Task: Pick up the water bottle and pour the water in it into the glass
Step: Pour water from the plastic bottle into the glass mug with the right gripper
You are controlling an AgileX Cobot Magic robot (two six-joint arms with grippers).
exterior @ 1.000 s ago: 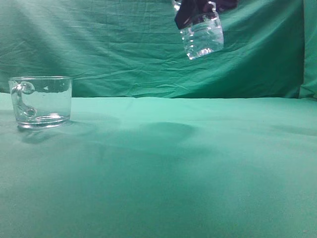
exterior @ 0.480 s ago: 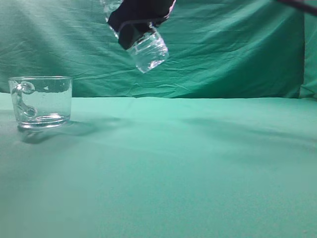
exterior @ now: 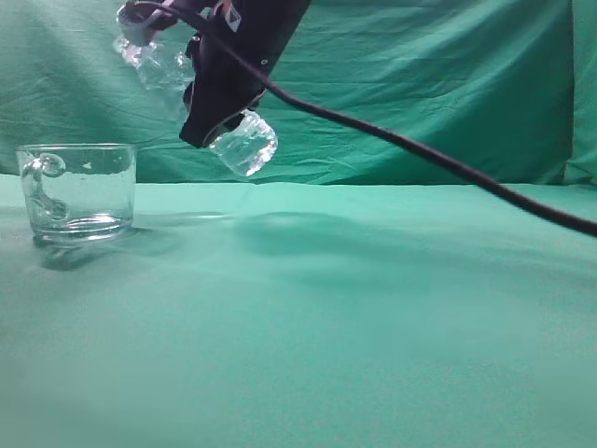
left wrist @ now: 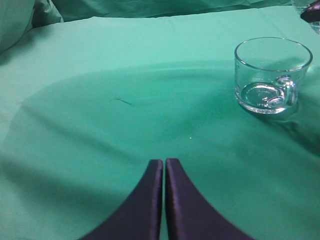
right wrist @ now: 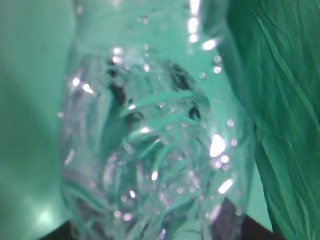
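Note:
My right gripper [exterior: 222,93] is shut on the water bottle [exterior: 244,144] and holds it in the air, tilted, base low right and neck [exterior: 140,42] high left, above and right of the glass. The bottle fills the right wrist view [right wrist: 150,130]; the water inside cannot be made out. The glass [exterior: 78,190], a clear mug with its handle facing the camera, stands on the green cloth at the left. It also shows in the left wrist view [left wrist: 272,75] at upper right. My left gripper [left wrist: 164,162] is shut and empty, low over the cloth, apart from the glass.
A green cloth [exterior: 354,317] covers the table and hangs as a backdrop [exterior: 448,93]. A black cable [exterior: 438,161] from the right arm slants down across the right half of the exterior view.
My right gripper has carried the bottle leftward and lower, tilting it more, from the upper middle to just right of the glass. The glass has not moved.

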